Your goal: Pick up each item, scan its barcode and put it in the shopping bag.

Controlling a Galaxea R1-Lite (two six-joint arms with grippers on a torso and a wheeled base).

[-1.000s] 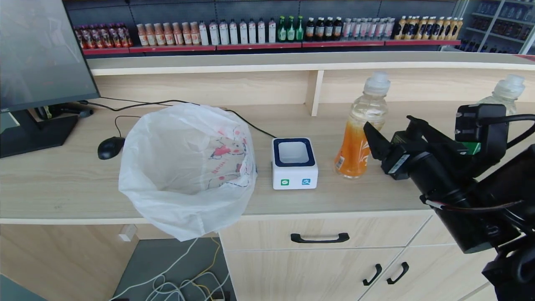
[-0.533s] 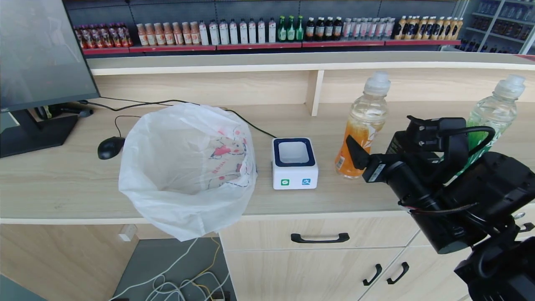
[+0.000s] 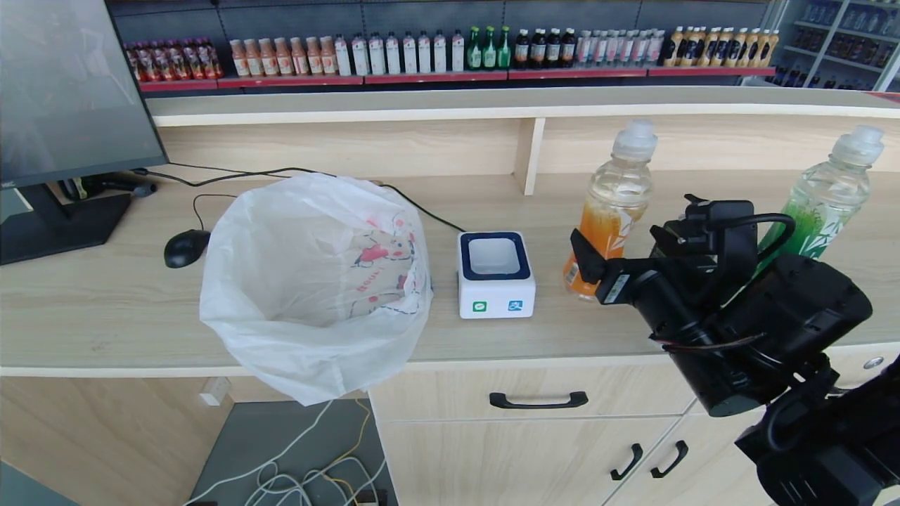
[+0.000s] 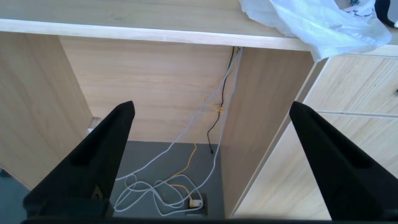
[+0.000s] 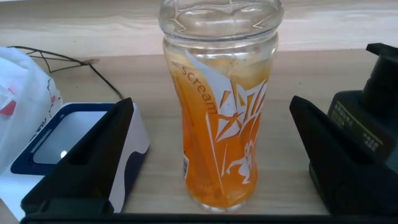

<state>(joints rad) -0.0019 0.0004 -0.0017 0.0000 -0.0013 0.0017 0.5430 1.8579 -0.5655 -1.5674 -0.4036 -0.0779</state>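
Observation:
An orange drink bottle point(image 3: 610, 211) point(image 5: 221, 137) stands upright on the wooden counter point(image 3: 105, 309), to the right of the white scanner box point(image 3: 496, 275) point(image 5: 68, 146). My right gripper point(image 3: 619, 239) point(image 5: 210, 104) is open at the bottle's lower half; its fingers flank the bottle with a gap on each side. A green-labelled bottle point(image 3: 823, 204) stands farther right, behind the right arm. The white shopping bag point(image 3: 316, 277) point(image 4: 317, 22) sits open on the counter, left of the scanner. My left gripper point(image 4: 211, 106) is open and holds nothing, low in front of the counter's open underside.
A monitor point(image 3: 70, 84) and a black mouse point(image 3: 186, 247) sit at the counter's left, with a cable running toward the scanner. Drawers with black handles point(image 3: 538, 400) are below the counter. Loose cables point(image 4: 180, 180) lie on the floor. Shelves of bottles point(image 3: 450, 49) line the back.
My right arm has swung left and toward the orange bottle, bringing its open fingers to either side of it. The green-labelled bottle, hidden behind the arm before, now shows.

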